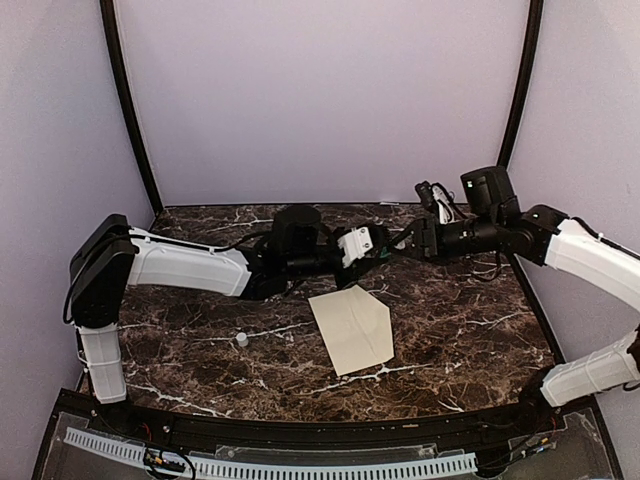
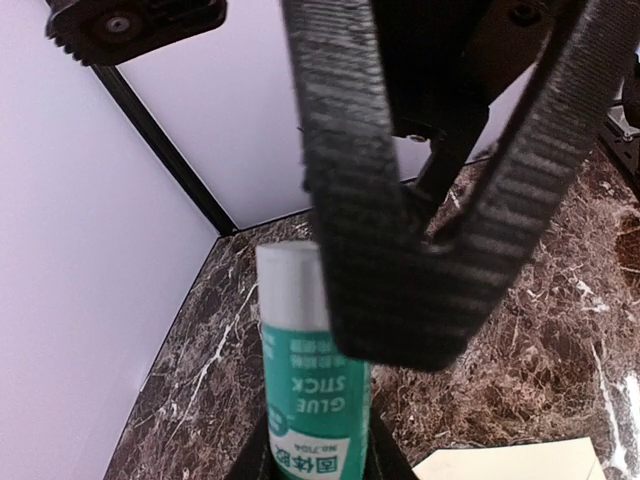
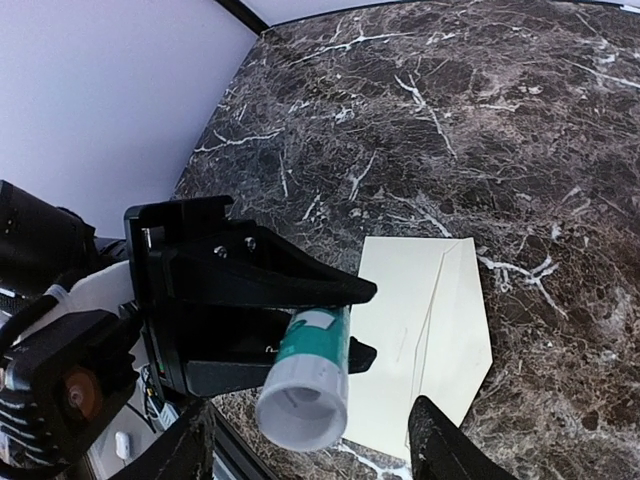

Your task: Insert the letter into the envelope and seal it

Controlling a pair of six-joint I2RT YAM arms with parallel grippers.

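The cream envelope (image 1: 352, 328) lies flat on the marble table, its pointed flap open to the right; it also shows in the right wrist view (image 3: 420, 330) and the left wrist view (image 2: 520, 462). No tan letter shows in any view. My left gripper (image 1: 368, 247) is shut on a green glue stick (image 2: 315, 390) and holds it in the air above the envelope's far edge. The stick's white open end (image 3: 305, 400) points at my right gripper (image 1: 408, 240). That gripper (image 3: 315, 445) is open, its ribbed fingers (image 2: 340, 200) on either side of the stick's end, not closed on it.
A small white cap (image 1: 241, 339) stands on the table left of the envelope. Lilac walls close the table on three sides. A black rail with a white perforated strip (image 1: 300, 465) runs along the near edge.
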